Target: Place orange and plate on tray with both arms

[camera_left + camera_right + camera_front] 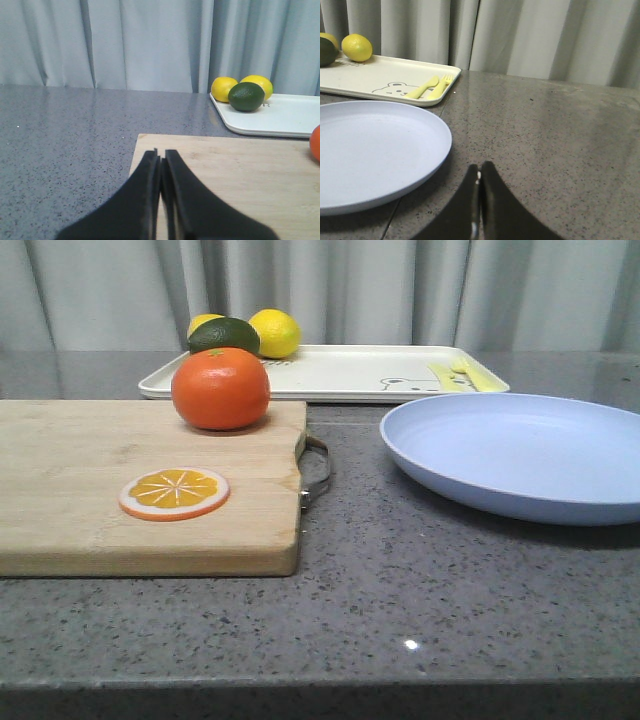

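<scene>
The orange (220, 388) sits at the far right corner of the wooden cutting board (70, 480); only its edge shows in the left wrist view (316, 143). The lavender-blue plate (520, 455) lies on the counter at the right, also in the right wrist view (365, 155). The cream tray (330, 375) lies behind both, with bear print and yellow utensils on it. My left gripper (161, 156) is shut and empty over the board's near-left part. My right gripper (479, 170) is shut and empty over bare counter beside the plate's rim. Neither gripper shows in the front view.
Two yellow lemons (275, 332) and a dark green lime (224, 335) rest on the tray's far left end (246, 96). A flat orange slice disc (174, 493) lies on the board. The board has a metal handle (316, 472) toward the plate. Grey curtains hang behind.
</scene>
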Controlling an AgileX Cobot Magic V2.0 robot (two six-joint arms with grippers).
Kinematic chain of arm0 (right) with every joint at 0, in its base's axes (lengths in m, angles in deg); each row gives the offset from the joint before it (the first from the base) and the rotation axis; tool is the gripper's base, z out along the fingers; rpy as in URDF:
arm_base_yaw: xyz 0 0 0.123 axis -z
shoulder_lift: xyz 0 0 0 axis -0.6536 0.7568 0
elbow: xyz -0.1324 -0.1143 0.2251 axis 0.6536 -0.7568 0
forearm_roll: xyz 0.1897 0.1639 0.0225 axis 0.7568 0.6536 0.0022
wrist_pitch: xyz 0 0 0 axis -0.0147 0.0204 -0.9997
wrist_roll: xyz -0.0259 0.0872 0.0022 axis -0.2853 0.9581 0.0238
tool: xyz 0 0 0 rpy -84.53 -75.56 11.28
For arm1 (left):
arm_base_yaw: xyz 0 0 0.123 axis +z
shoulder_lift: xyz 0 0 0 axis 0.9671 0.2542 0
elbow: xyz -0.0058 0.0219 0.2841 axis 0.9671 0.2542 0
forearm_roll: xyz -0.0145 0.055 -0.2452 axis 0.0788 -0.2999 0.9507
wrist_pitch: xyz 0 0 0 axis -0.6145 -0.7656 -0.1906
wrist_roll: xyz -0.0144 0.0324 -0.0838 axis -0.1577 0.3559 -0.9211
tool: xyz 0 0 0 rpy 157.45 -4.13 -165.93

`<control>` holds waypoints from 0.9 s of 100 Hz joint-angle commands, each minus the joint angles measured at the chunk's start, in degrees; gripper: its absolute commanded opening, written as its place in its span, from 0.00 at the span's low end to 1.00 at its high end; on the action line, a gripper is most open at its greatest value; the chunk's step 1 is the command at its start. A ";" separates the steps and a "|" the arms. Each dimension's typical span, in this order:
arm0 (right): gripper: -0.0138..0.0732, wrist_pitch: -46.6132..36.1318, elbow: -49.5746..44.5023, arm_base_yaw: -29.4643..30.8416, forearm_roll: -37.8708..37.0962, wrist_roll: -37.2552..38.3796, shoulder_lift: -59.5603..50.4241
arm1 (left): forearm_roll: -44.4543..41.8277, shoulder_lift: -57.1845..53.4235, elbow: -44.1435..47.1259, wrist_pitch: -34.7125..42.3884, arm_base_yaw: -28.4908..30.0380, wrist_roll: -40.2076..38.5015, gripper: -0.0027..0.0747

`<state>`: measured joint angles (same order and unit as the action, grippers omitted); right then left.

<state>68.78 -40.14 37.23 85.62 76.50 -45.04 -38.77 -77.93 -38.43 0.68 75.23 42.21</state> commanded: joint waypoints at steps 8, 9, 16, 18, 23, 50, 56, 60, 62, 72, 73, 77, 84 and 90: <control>0.09 -0.84 7.07 0.35 1.59 0.03 3.66 | 0.49 3.99 -7.19 2.31 -0.33 -0.70 0.01; 0.09 -0.50 7.33 0.35 1.68 0.03 3.90 | 0.49 4.24 -7.39 2.31 -0.33 -0.70 0.01; 0.09 0.39 9.84 0.35 2.30 0.03 6.62 | 0.85 6.82 -9.38 2.41 -0.33 -0.70 0.01; 0.09 0.58 10.66 0.35 2.50 0.03 7.51 | 0.85 7.61 -9.98 2.41 -0.33 -0.70 0.01; 0.09 0.58 12.53 0.35 2.94 0.03 9.61 | 0.85 9.50 -11.33 2.41 -0.33 -0.70 0.01; 0.09 0.48 22.43 0.35 2.94 0.03 21.00 | 0.85 19.25 -18.07 2.69 -0.33 -0.70 0.01; 0.09 -0.06 23.75 0.35 2.94 0.03 22.58 | 0.85 21.01 -19.33 2.69 -0.33 -0.70 0.01; 0.08 -1.13 24.29 0.35 2.94 0.03 23.38 | 0.85 22.32 -20.27 2.69 -0.33 -0.70 0.01; 0.08 -1.72 24.30 0.35 2.94 0.03 23.68 | 0.85 23.03 -20.76 2.69 -0.33 -0.70 0.01; 0.08 -4.36 24.09 0.35 2.94 0.03 24.10 | 0.85 26.80 -23.03 2.78 -0.33 -0.70 0.01; 0.08 -4.36 24.09 0.35 2.94 0.03 24.10 | 0.85 27.42 -23.38 2.67 -0.33 -0.70 0.01; 0.08 -4.36 24.09 0.35 2.94 0.03 24.10 | 0.85 29.02 -24.29 2.67 -0.33 -0.70 0.01; 0.08 -4.13 24.09 0.35 2.94 0.03 24.07 | 0.85 32.51 -26.38 2.57 -0.33 -0.70 0.01; 0.08 -4.03 24.09 0.35 2.94 0.03 24.07 | 0.85 35.97 -28.44 2.50 -0.45 -0.70 0.01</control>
<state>69.65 -17.99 37.23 88.56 76.50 -21.78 -38.56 -45.97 -62.70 -0.95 75.23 42.21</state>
